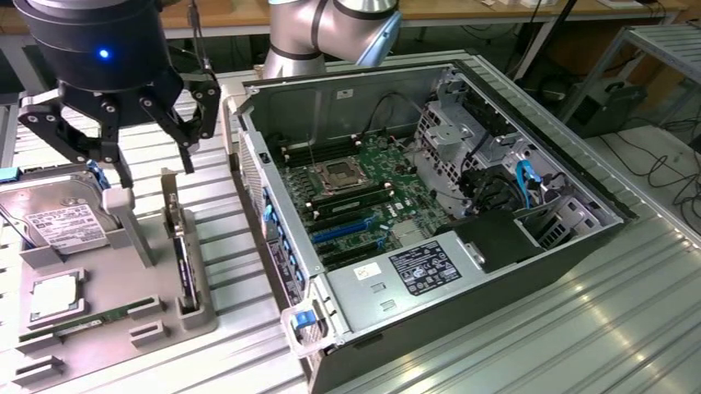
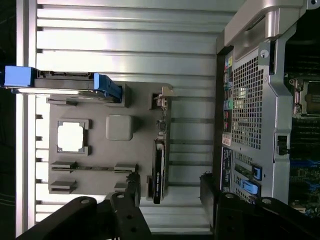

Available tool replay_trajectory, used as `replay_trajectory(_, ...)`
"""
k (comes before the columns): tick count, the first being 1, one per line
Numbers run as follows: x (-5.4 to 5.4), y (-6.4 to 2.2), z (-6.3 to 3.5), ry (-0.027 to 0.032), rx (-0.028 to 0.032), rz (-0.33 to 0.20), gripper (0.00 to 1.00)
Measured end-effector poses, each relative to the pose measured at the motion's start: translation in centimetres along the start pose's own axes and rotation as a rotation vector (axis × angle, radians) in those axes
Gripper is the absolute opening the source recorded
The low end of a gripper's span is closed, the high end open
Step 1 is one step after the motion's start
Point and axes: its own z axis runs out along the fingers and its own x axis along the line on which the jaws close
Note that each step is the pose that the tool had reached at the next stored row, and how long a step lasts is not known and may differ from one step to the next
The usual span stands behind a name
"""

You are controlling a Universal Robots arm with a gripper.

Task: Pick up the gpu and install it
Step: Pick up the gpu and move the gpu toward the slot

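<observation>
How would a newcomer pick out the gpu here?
Look at the grey tray at the exterior view's left, beside the open computer case. The gpu stands on edge in the slot along the tray's side nearest the case. Unlike the boxy hard drive or thin memory stick, it carries a silver end bracket.

Open gaps are left beside the upright gpu (image 2: pixel 158 165); room is bounded by the hard drive (image 2: pixel 60 82) and the computer case (image 2: pixel 250 100).
</observation>
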Motion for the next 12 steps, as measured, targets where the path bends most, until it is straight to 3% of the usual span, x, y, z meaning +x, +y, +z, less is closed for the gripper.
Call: replay_trajectory(12,0.2,0.3,1.95,-0.0003,0.0003,0.006,0.6)
